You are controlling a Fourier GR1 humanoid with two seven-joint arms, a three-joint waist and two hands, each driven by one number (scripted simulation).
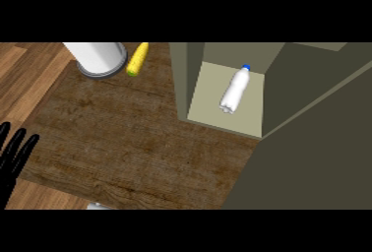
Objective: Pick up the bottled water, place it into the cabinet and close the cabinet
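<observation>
Head view: bottled water (pixel 235 90), cap (pixel 246 67) upward

- Of the robot's body, only the left hand (pixel 7 167) is shown, cut off by the view's left edge.
- It is coloured plain black throughout.
- Its fingers (pixel 29 146) are formed as long, slender rods with rounded tips.
- Surface detail cannot be made out.
</observation>
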